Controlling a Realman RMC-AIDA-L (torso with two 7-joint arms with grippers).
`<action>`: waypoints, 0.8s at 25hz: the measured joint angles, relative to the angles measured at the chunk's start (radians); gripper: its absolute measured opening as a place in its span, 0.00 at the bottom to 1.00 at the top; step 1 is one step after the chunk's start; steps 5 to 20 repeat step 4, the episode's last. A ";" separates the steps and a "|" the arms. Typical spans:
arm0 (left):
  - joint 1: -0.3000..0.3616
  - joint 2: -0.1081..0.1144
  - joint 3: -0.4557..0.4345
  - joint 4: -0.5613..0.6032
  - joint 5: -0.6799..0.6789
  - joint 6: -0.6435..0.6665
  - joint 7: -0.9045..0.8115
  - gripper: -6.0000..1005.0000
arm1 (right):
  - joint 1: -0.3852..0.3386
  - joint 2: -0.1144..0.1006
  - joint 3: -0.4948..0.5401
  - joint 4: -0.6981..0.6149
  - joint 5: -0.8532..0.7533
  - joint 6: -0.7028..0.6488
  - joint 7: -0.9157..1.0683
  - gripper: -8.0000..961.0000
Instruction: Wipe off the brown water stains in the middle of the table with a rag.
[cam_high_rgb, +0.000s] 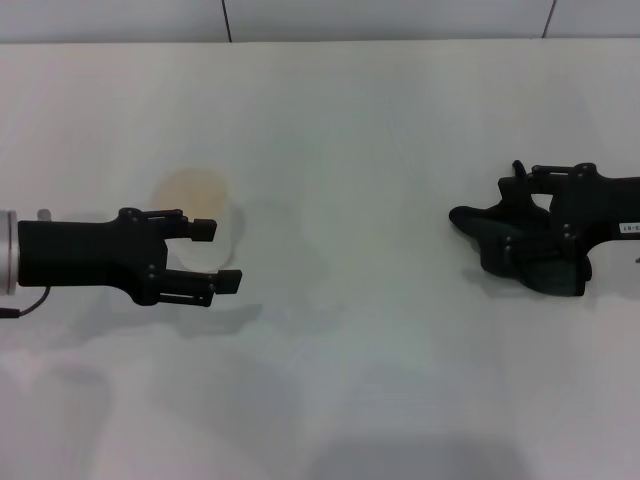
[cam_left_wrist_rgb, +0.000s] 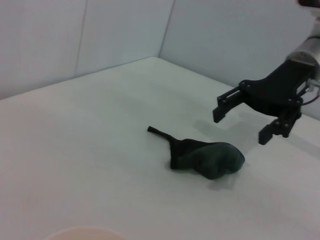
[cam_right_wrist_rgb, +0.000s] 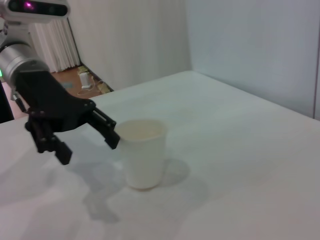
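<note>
The dark green-black rag lies crumpled on the white table, at the right side in the head view. My right gripper hovers open just above and beside the rag, with nothing between its fingers; in the head view the right gripper overlaps the rag. The brown water stains do not show in any view. My left gripper stands open at the table's left, next to a white cup.
The white cup stands upright with the left gripper close beside its rim. Its rim also peeks into the left wrist view. A wall runs along the table's far edge.
</note>
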 joint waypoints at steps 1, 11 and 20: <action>0.000 0.000 0.000 0.000 0.001 0.004 -0.001 0.86 | 0.000 0.000 0.002 0.000 0.000 0.000 0.000 0.91; 0.000 0.000 0.001 0.000 0.002 0.020 -0.001 0.86 | 0.000 0.000 0.009 0.002 0.000 0.001 0.000 0.91; 0.000 0.000 0.001 0.000 0.002 0.020 -0.001 0.86 | 0.000 0.000 0.009 0.002 0.000 0.001 0.000 0.91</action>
